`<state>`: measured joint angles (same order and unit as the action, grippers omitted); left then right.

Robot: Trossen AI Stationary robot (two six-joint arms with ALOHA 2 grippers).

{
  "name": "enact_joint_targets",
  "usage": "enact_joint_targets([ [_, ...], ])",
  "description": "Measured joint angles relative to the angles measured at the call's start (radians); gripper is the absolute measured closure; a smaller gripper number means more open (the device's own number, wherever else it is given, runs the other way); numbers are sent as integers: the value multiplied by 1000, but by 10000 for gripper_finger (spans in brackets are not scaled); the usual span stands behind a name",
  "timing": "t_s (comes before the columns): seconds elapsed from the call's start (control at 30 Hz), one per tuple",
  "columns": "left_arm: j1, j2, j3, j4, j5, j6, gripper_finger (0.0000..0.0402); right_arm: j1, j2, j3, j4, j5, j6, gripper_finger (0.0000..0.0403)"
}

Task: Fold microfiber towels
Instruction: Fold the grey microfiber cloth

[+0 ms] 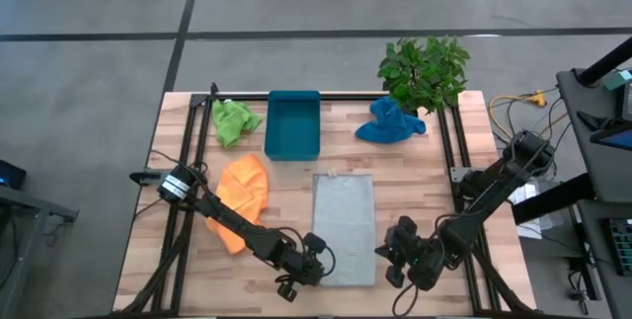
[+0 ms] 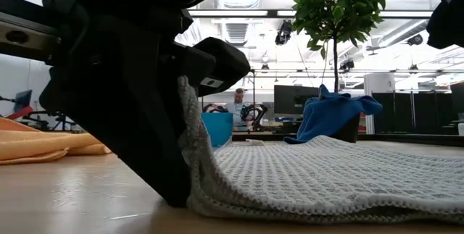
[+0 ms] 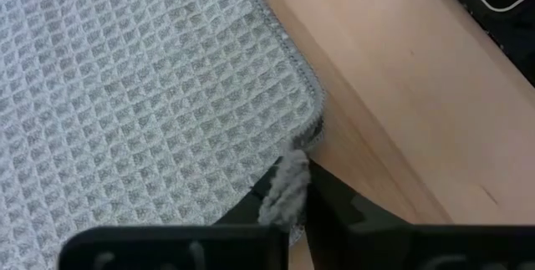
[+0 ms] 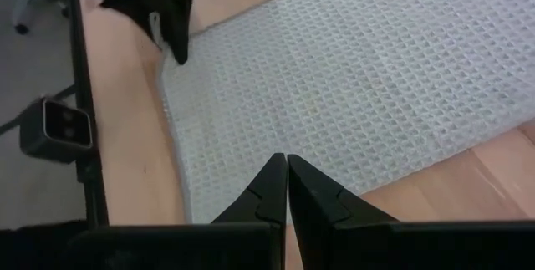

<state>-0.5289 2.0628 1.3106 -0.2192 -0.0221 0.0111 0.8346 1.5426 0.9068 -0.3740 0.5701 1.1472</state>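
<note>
Where the grey towel (image 1: 344, 228) lies spread flat on the wooden table (image 1: 474, 151), its near left corner is pinched between the fingers of the left gripper (image 3: 288, 195), which are closed on a small tuft of the waffle-weave cloth and lift it slightly off the wood (the low view shows that edge drawn up against the dark finger). At the towel's near right corner the right gripper (image 4: 287, 178) has its fingers pressed together with nothing visibly caught between them, its tips over the towel's edge. Just beside the left arm, the orange towel (image 1: 244, 199) lies rumpled. Toward the far edge sits the teal tray (image 1: 293, 124); nothing shows inside it. Left of the tray is the crumpled lime green towel (image 1: 233, 121); right of it, the heaped blue towel (image 1: 388, 123), next to a potted plant (image 1: 425, 70)
</note>
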Motion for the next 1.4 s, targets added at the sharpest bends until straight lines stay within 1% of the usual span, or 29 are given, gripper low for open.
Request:
enact_joint_targets([
  [0.07,2,-1,0,-1,-2,2,391,6,12,-10,49,-5,-58,392],
  [0.1,4,-1,0,-1,-2,2,390,8,19,-16,85,-25,-101,388],
  [0.13,4,-1,-1,-1,-1,3,390,8,30,-22,129,-55,-149,382],
  [0.2,5,-1,-1,-1,0,17,390,8,61,-26,234,-152,-251,364],
  [0.3,5,-1,-1,-2,0,29,390,8,129,-22,312,-249,-402,323],
  [0.37,5,-1,-1,-2,0,29,390,12,178,1,319,-279,-511,290],
  [0.47,6,-1,-1,-2,5,30,390,12,239,34,320,-282,-642,241],
  [0.57,6,-1,-2,-2,12,29,389,11,287,71,283,-282,-757,204],
  [0.67,6,-2,-2,-2,18,29,389,11,322,105,225,-288,-808,186],
  [0.77,7,-2,-2,-2,22,28,389,12,352,118,178,-294,-814,183],
  [0.9,7,-2,-4,-1,29,23,389,12,375,125,148,-290,-814,192],
  [1.0,7,-2,-5,0,33,23,389,13,385,125,148,-290,-813,212],
  [1.07,7,-2,-5,0,33,23,389,13,387,126,148,-289,-813,237],
  [1.13,7,-2,-6,0,35,26,392,14,388,126,148,-290,-813,270],
  [1.3,7,-2,-6,0,38,56,399,13,383,122,142,-282,-796,368],
  [1.33,7,-2,-6,0,38,56,399,12,379,122,142,-281,-795,381],
  [1.4,7,-2,-6,0,39,56,400,10,371,120,143,-281,-792,387],
])
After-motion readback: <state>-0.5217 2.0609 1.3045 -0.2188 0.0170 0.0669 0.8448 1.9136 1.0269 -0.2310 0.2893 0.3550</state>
